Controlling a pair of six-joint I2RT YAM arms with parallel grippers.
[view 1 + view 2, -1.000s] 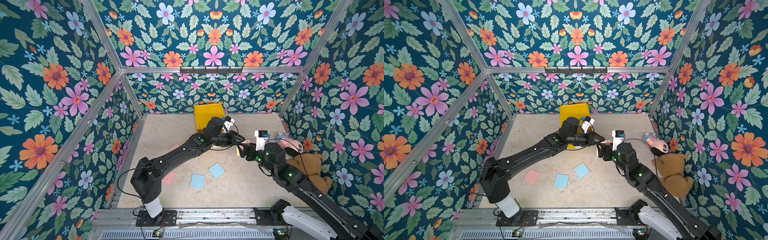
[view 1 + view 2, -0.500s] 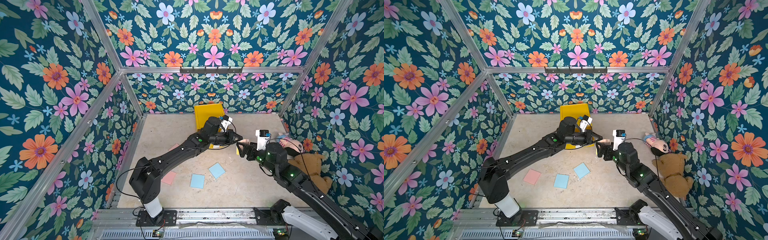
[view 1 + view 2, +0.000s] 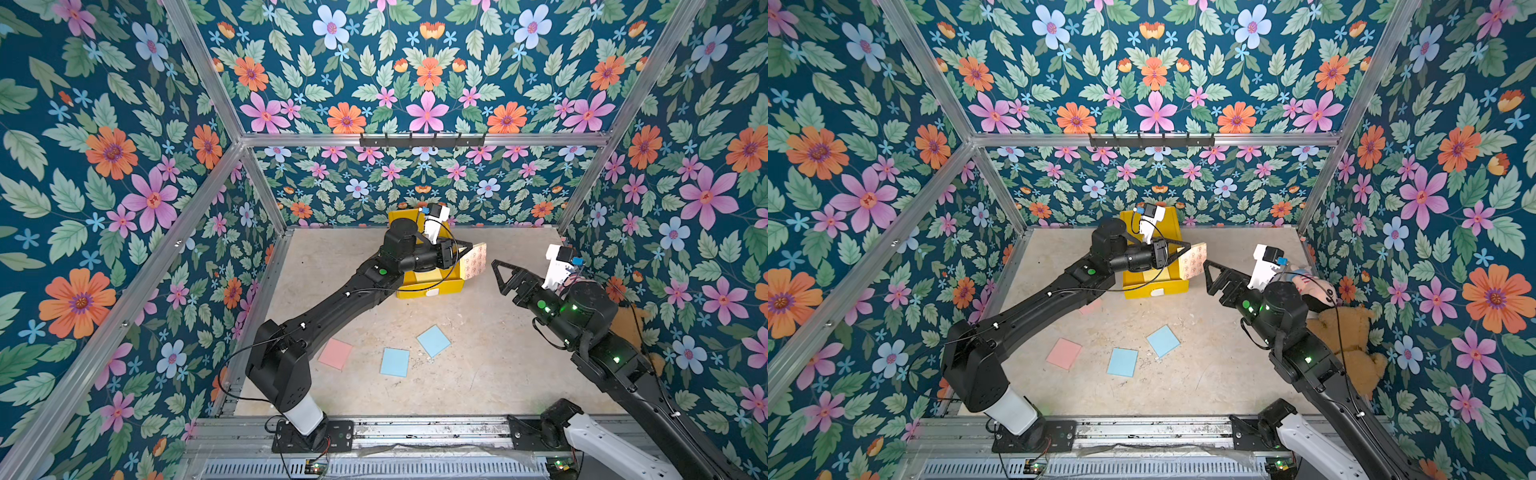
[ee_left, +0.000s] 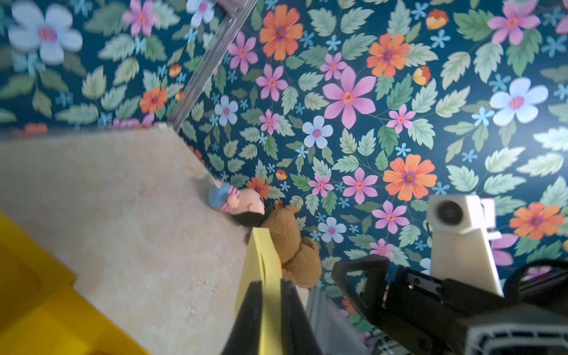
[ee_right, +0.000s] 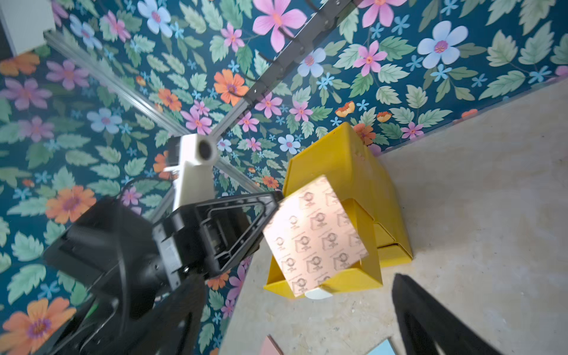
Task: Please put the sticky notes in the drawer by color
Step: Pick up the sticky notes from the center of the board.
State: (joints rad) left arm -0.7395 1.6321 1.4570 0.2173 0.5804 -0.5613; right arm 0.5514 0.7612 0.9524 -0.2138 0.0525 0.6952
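Observation:
My left gripper (image 3: 466, 250) is shut on a yellow-orange patterned sticky note pad (image 3: 475, 260), held on edge beside the open drawer (image 3: 432, 286) of the yellow cabinet. The left wrist view shows the pad (image 4: 261, 261) pinched between the jaws of that gripper (image 4: 270, 287). My right gripper (image 3: 498, 277) stands open and empty just right of the pad, apart from it. Its wrist view shows the pad (image 5: 313, 236) before the drawer (image 5: 338, 159). One pink note (image 3: 1064, 353) and two blue notes (image 3: 1122, 362) (image 3: 1163, 340) lie flat on the floor. Another pink note (image 3: 1090, 307) peeks from under the left arm.
A brown plush bear (image 3: 1345, 345) and a small doll (image 3: 1308, 282) lie against the right wall behind the right arm. The cabinet (image 3: 1173, 226) stands at the back wall. Flowered walls enclose the floor on three sides.
The patterned pad has passed from the right gripper to the left one. The left gripper shut on it; the right gripper opened and drew back to the right.

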